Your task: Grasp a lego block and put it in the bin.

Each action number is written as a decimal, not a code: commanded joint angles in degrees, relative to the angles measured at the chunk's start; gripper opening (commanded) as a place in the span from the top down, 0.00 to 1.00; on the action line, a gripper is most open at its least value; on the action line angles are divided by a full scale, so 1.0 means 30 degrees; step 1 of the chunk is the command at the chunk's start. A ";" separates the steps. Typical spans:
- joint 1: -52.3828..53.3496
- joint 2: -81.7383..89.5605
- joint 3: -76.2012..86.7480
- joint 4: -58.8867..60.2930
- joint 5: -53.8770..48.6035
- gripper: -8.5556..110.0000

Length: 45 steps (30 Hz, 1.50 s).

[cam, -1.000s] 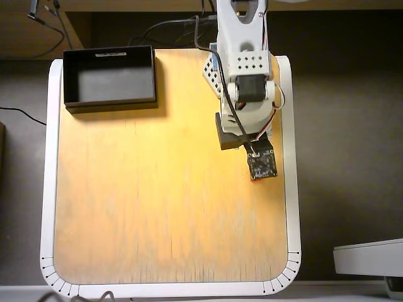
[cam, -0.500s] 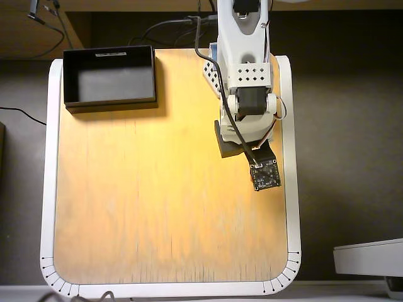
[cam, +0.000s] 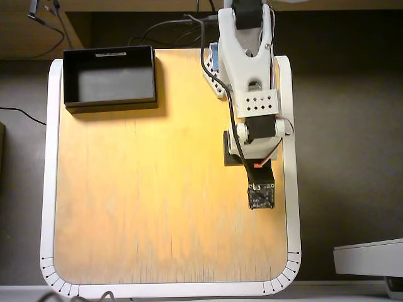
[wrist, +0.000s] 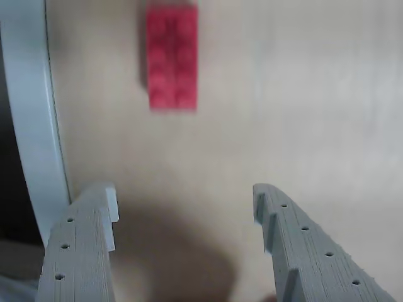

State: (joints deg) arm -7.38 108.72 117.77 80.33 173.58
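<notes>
My claw (wrist: 186, 204) hangs with its fingers spread apart, holding nothing. The red lego block (wrist: 172, 56) lies on the wood near the top of the wrist view, not yet grasped. The black bin (cam: 109, 75) waits upper left overhead; everything remains undone.

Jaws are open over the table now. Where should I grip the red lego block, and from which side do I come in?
Grip the lego block across its narrow width, on the two long smooth side walls. In the wrist view it lies flat, studs up, long axis pointing away from the open gripper and left of its centreline. I'd come down from above after advancing and shifting slightly left.
</notes>
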 commanded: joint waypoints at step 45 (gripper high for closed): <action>0.1377 -0.1670 0.3252 -0.6650 0.0703 0.74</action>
State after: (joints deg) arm -4.31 103.62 128.06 61.79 175.08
